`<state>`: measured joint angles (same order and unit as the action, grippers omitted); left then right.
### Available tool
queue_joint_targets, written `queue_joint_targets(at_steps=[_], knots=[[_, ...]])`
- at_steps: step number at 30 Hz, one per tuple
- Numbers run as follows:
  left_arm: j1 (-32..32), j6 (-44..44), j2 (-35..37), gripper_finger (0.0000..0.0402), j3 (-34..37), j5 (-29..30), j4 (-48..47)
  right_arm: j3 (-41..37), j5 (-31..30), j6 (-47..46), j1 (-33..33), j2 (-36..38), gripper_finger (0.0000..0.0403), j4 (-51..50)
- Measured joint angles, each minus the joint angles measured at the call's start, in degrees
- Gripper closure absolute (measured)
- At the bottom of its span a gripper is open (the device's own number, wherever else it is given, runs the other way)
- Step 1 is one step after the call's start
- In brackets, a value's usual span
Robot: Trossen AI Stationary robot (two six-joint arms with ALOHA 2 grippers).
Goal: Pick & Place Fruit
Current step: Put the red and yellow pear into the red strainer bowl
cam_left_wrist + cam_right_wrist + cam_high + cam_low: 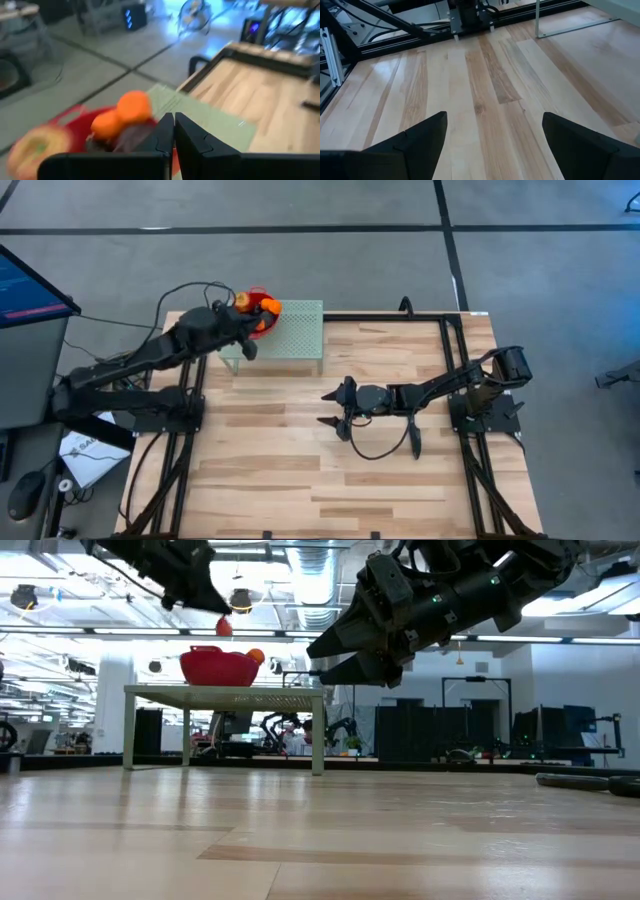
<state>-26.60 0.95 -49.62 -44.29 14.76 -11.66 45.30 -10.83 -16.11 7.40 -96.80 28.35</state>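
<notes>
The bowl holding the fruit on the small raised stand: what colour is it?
Red; the bowl shows best in the low view.

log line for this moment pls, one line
left gripper: above red bowl of fruit on green stand, fingers shut | right gripper: mid-table, open, empty

Grey floor (pixel 330 205), bright ceiling lights (pixel 60 585)

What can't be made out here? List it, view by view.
- High view: the left gripper covers part of the red bowl, so the fruit can't be counted.
- Left wrist view: blurred; the dark piece beside the oranges is unclear.
- Low view: the bowl's wall hides its contents.
</notes>
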Motion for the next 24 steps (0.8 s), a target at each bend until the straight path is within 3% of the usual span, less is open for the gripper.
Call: queue_joint_targets(at_steps=[13,24], knots=[[-3.7,-0.9,-5.6,0.0397,0.0,2.5,-1.4,0.0,0.0,0.0,0.0,0.0,0.0081,0.3],[-3.7,-0.8,-4.8,0.0394,0.0,3.3,-2.9,0.0,0.0,0.3,0.0,0.0,0.0081,0.4]])
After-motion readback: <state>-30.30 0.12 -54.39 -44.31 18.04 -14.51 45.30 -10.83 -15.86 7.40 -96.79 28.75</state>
